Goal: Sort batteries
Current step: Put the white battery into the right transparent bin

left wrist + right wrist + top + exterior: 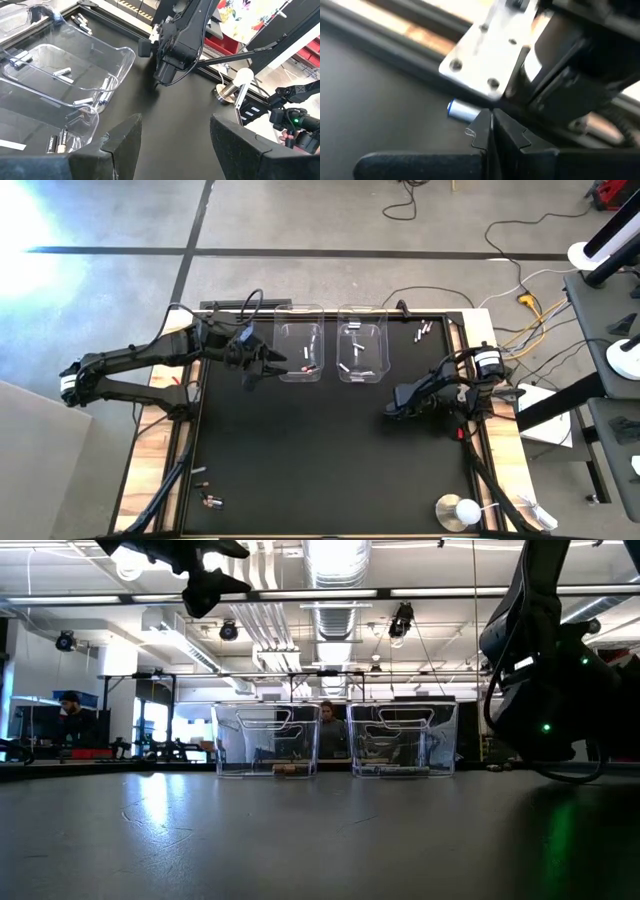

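Observation:
Two clear bins stand at the far side of the black mat. The left bin [300, 352] holds dark, reddish batteries [56, 142]. The right bin [362, 352] holds silver batteries [63, 73]. My left gripper [175, 145] hangs open in the air just left of the left bin, with nothing between its fingers. My right gripper [389, 410] is shut and slants down, its tips low at the mat right of centre. In the right wrist view a silver-blue battery [459, 110] lies right beside its tips [491, 122]. My right gripper's shut fingertips [481, 131] stand next to one end of the silver-blue battery [466, 113], which lies on the mat. Whether they touch it I cannot tell.
Loose batteries lie at the mat's far right corner [422, 332] and near its near left corner [207, 500]. A round white bulb on a metal stand [456, 511] sits at the near right. Black rails and wooden edges frame the mat. The mat's middle [320, 450] is bare.

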Controlling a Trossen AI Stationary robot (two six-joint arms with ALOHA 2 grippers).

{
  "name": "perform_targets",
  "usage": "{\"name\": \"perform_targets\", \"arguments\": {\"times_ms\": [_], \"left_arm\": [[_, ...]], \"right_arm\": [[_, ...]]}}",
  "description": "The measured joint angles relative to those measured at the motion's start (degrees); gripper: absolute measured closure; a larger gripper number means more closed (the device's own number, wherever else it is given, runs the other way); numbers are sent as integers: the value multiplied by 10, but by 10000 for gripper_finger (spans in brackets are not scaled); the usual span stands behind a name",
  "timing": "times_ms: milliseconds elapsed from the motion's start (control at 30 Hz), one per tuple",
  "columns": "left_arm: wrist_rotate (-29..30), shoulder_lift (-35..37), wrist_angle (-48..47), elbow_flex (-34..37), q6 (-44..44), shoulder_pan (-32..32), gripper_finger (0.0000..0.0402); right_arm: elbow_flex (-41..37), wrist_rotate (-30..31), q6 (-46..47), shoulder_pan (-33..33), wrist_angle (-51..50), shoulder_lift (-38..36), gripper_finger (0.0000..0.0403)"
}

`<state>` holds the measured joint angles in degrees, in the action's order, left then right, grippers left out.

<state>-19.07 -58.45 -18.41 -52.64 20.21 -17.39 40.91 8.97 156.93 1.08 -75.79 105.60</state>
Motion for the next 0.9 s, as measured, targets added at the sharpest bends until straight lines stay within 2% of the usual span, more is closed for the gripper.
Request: {"name": "perform_targets", "arguments": {"times_ms": [133, 367, 633, 900], "left_arm": [[0, -10, 0, 0, 0, 0, 189], [-35, -46, 20, 0, 4, 0, 189], [-72, -75, 52, 0, 14, 1, 189], [-72, -67, 71, 0, 18, 1, 189]], "right_arm": [[-1, 0, 0, -4, -38, 0, 390], [-13, 1, 0, -25, 23, 0, 390], [-13, 0, -11, -34, 33, 10, 390], [41, -19, -42, -33, 36, 10, 390]]}}
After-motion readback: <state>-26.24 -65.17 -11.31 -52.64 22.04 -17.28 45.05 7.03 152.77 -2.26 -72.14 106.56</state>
